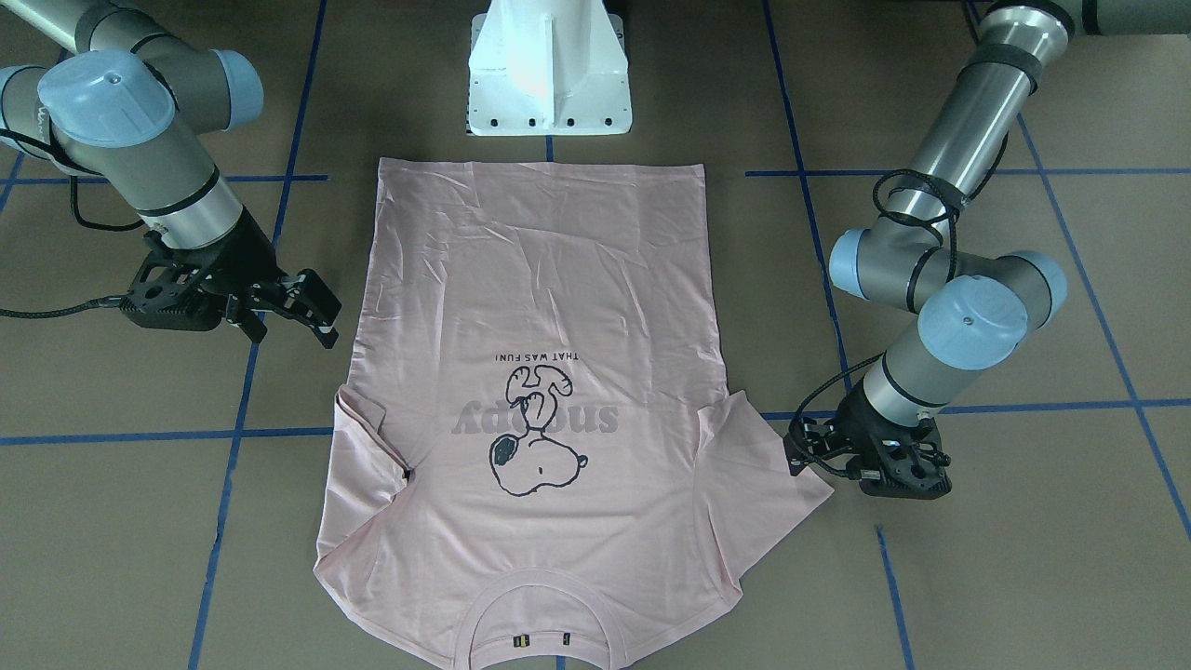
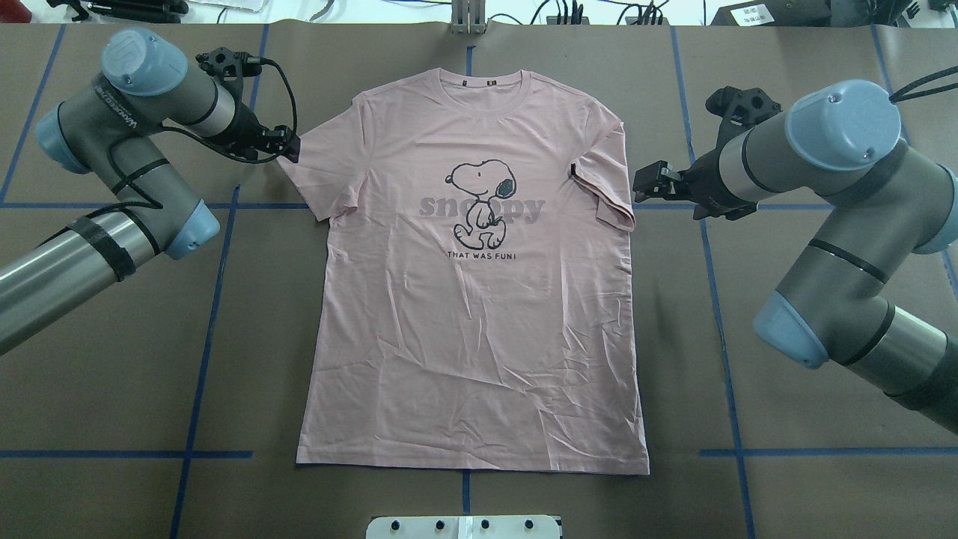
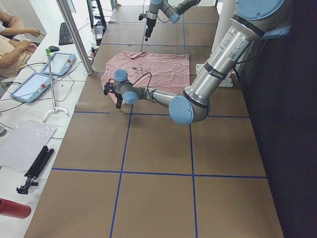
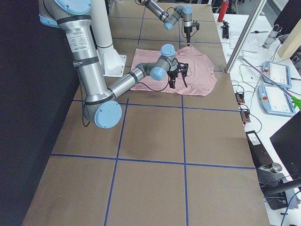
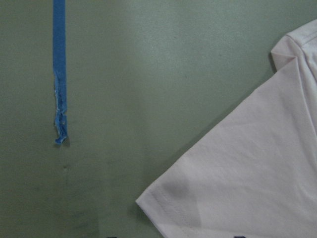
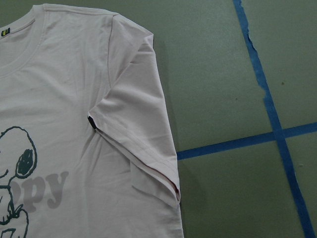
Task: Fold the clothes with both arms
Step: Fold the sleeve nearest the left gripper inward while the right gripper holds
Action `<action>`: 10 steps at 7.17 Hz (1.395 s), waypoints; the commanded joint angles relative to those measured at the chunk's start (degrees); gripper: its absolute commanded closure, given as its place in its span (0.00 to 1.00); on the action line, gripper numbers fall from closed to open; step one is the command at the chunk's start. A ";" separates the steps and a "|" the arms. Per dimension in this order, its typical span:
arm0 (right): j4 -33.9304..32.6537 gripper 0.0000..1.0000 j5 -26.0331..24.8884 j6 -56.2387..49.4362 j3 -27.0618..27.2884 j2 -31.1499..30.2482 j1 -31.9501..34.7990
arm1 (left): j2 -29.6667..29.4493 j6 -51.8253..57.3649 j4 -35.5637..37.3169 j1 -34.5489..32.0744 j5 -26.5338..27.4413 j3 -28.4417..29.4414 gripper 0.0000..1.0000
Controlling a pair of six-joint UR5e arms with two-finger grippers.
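T-shirt (image 2: 471,314) lies flat, print up, mid-tabletop (image 2: 112,374). Collar points to the far edge, hem to the white pedestal (image 2: 464,526).

Left gripper (image 2: 288,147) is at the corner of the outstretched sleeve (image 2: 318,172), jaws apart. I can't tell if it touches cloth.

Right gripper (image 2: 650,184) hangs just beside the other, rumpled sleeve (image 2: 610,187), clear of it. Jaws spread, holding nothing.
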 commanded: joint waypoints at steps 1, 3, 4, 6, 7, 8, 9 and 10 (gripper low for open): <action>0.01 0.00 -0.31 0.03 -0.01 -0.01 -0.01 | -1.26 -0.03 -0.56 0.06 0.95 2.16 0.31; -0.08 0.00 -0.48 0.03 -0.01 0.08 -0.01 | -1.43 -0.03 -0.56 0.06 1.04 2.25 0.38; -0.08 0.00 -0.57 0.03 -0.01 0.08 -0.01 | -1.52 -0.03 -0.56 -0.03 1.39 2.34 0.55; -0.08 0.00 -0.75 0.12 -0.19 -0.18 -0.01 | -1.87 -0.04 -0.65 0.06 1.39 2.25 1.00; -0.08 0.00 -0.66 0.03 -0.19 -0.18 -0.01 | -2.31 -0.21 -0.65 -0.03 1.39 2.08 1.00; 0.01 0.00 -0.75 0.12 -0.19 -0.27 -0.01 | -3.71 -3.17 -0.65 -0.03 1.30 1.55 1.00; 0.01 0.00 -0.75 0.12 -0.10 -0.27 -0.09 | -6.77 -10.77 -0.48 0.23 1.30 1.46 1.00; -0.08 0.00 -1.53 0.12 -0.19 -0.27 -0.01 | -8.54 -15.98 -0.30 2.58 1.39 0.68 1.00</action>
